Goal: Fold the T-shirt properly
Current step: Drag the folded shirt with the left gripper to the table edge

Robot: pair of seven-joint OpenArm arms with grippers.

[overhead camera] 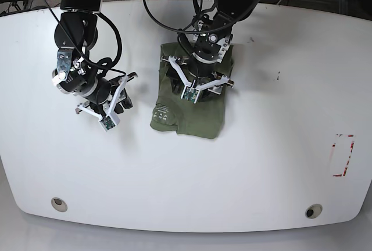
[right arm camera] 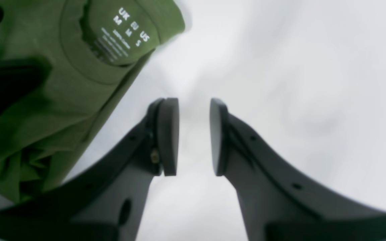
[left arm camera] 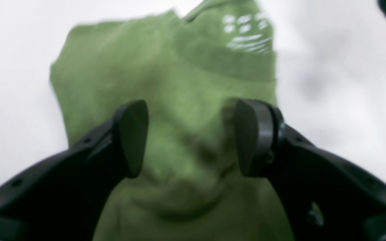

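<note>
The olive-green T-shirt (overhead camera: pixel 195 117) lies folded into a compact bundle in the middle of the white table, with its neck label (overhead camera: pixel 161 113) facing up at the near left corner. My left gripper (left arm camera: pixel 193 137) hovers directly over the T-shirt (left arm camera: pixel 179 83), open, with nothing between its fingers; in the base view the left gripper (overhead camera: pixel 199 88) covers the bundle's far half. My right gripper (right arm camera: pixel 193 134) is open over bare table, its pads a narrow gap apart, and the T-shirt (right arm camera: pixel 45 100) with its neck label (right arm camera: pixel 126 30) lies to its left. In the base view my right gripper (overhead camera: pixel 126 91) is to the left of the bundle, not touching it.
The white table (overhead camera: pixel 261 164) has a red outlined mark (overhead camera: pixel 343 155) near its right edge and two round holes (overhead camera: pixel 58 204) (overhead camera: pixel 314 211) along the front. Cables (overhead camera: pixel 163 7) loop at the back behind the arms.
</note>
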